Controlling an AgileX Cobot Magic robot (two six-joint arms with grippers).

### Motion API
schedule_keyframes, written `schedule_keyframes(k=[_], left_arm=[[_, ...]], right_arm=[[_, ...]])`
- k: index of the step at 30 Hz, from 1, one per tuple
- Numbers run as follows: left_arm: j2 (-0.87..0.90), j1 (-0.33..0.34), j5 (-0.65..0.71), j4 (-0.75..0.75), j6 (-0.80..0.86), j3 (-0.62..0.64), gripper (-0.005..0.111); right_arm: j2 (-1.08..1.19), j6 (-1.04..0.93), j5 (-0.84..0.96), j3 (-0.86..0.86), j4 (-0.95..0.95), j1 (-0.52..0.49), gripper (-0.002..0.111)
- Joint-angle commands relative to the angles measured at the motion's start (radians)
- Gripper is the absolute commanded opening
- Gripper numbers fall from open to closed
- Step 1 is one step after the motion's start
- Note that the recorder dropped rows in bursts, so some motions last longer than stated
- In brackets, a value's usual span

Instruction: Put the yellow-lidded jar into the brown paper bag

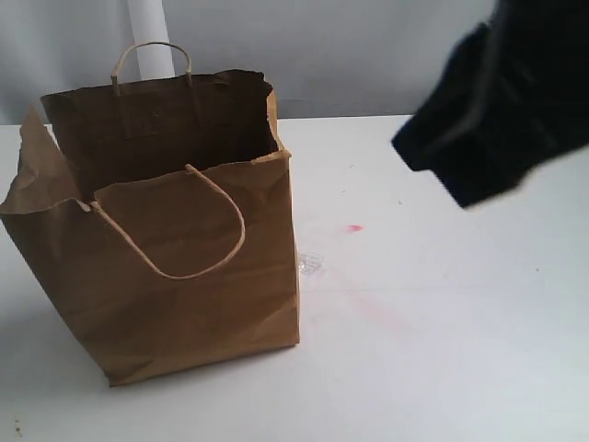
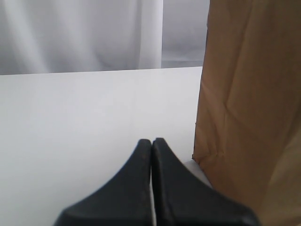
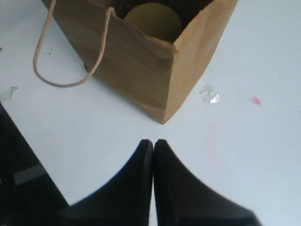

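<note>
I see the yellow-lidded jar (image 3: 153, 19) inside the brown paper bag (image 3: 136, 66), with only its round mustard lid showing past the rim. The right gripper (image 3: 153, 142) hangs over the white table (image 3: 244, 141), its tips pressed together on nothing. The left gripper (image 2: 151, 141) is likewise together and empty, just beside the bag's wall.

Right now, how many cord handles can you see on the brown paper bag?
2. The near handle hangs down the front face of the brown paper bag; the far handle stands up above the back rim. I see no sign of hidden ones.
</note>
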Motion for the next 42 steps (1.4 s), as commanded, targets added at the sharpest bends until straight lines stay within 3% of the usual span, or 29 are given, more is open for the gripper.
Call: schedule_keyframes(k=[1,10,15,26,31,42], left_arm=[[0.003,-0.003,-0.008,-0.004,-0.004,-0.002,0.001],[0.003,-0.003,-0.008,-0.004,-0.004,-0.002,0.001],[0.003,-0.003,-0.008,-0.004,-0.004,-0.002,0.001],[0.003,-0.003,-0.008,-0.004,-0.004,-0.002,0.001],[0.003,-0.003,-0.008,-0.004,-0.004,-0.002,0.001],[0.003,-0.003,-0.008,-0.004,-0.004,-0.002,0.001]], right_arm=[[-0.184,0.039,-0.121,0.185,-0.003,-0.001,0.0],[-0.432,0.071,-0.434,0.524,0.003,-0.001,0.0],[-0.458,0.071,-0.44,0.642,0.027,-0.001,0.0],[-0.458,0.06,-0.461,0.697,-0.012,-0.001,0.0],[-0.507,0.06,-0.621,0.735,-0.094,-0.008,0.0],[-0.889,0.042,-0.922,1.031,-0.184,-0.206,0.0]])
